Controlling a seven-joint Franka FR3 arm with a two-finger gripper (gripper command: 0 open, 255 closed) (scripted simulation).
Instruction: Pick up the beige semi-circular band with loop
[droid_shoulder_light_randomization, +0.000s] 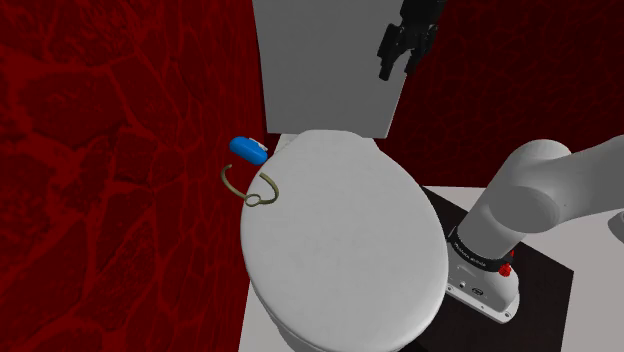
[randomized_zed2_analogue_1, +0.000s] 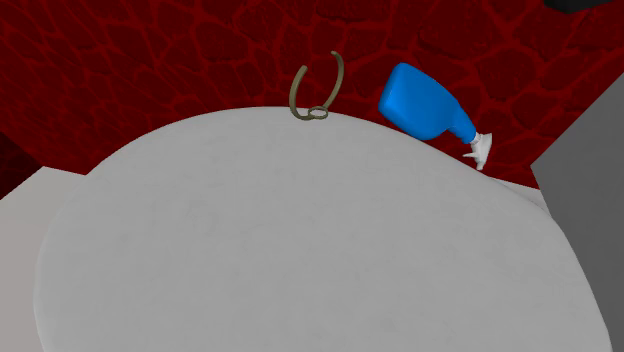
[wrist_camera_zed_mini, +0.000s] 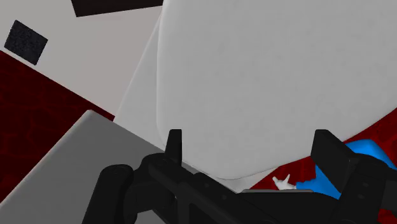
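The beige semi-circular band with a small loop rests at the rim of the white toilet lid, on the shoulder view's left, partly sticking out toward the red wall. In the second exterior view the band stands at the lid's far edge. My black gripper hangs high in front of the toilet tank, well apart from the band. In the wrist view the gripper is open over the lid, with nothing between its fingers.
A blue spray bottle with a white nozzle lies next to the band, toward the tank. Red veined walls surround the toilet. The arm's base sits on its dark stand beside the lid.
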